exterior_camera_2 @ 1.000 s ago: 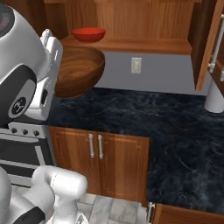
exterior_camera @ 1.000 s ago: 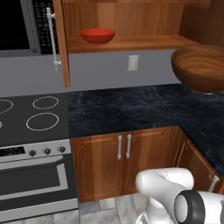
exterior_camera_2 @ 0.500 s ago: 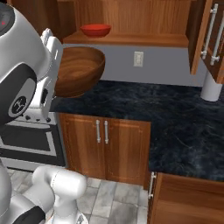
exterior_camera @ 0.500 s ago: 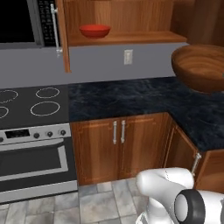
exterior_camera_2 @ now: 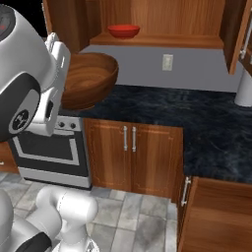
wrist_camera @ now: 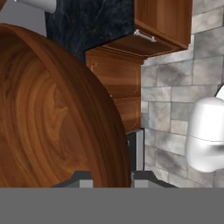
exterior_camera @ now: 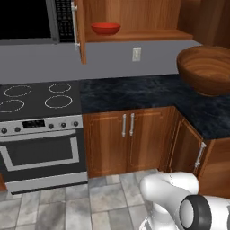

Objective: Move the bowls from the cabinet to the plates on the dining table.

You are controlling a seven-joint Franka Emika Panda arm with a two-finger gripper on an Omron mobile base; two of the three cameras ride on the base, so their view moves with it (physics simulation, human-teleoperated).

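The gripper [wrist_camera: 112, 177] was clamped on the rim of the brown bowl [wrist_camera: 52, 118], one finger inside and one outside the wall, so the jaws were closed on it. That bowl [exterior_camera: 207, 69] hung in the air over the counter [exterior_camera: 134, 92], carried up off the surface, tilted a bit in the right base view [exterior_camera_2: 88, 78]. Under the counter sat the low cupboards [exterior_camera: 128, 137] with short handles, and left of those the stove [exterior_camera: 38, 130] with its oven door. A cupboard door [exterior_camera_2: 214, 216] near the counter's corner was shut. Further back, above the counter, the wall outlet [exterior_camera: 136, 54] was on the grey wall. The red bowl [exterior_camera: 105, 28] sat on the shelf of the cabinet [exterior_camera: 134, 18], whose doors were open, right of the microwave [exterior_camera: 31, 20].
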